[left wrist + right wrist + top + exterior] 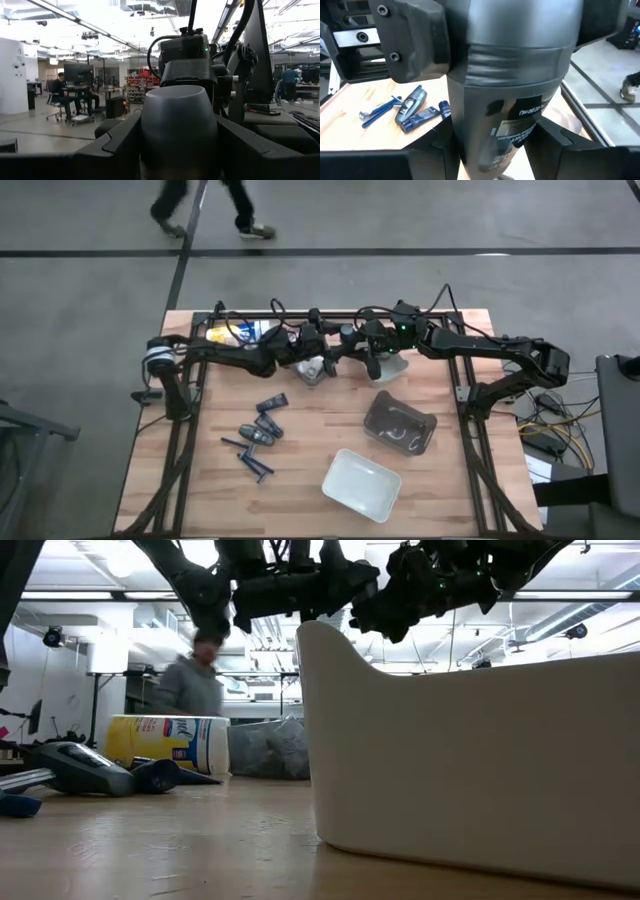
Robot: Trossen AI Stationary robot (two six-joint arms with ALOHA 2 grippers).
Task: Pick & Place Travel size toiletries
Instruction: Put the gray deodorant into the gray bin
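High view shows the wooden table [300,510] with both arms stretched along its far edge, their wrists meeting near the middle, apparently passing one item across. That item is a dark grey bottle [512,95]: the right wrist view shows it filling the space between the right gripper [495,145] fingers, which look closed against its sides, while the left wrist view shows its rounded end seated between the left gripper [178,145] fingers too. A white bin [362,483] and a smoky bin [400,423] sit toward the near right, with bare wood around them for a descent. The remaining toiletries [260,435] lie clustered left of centre, well apart from both bins, blue razors [256,465] at the near side.
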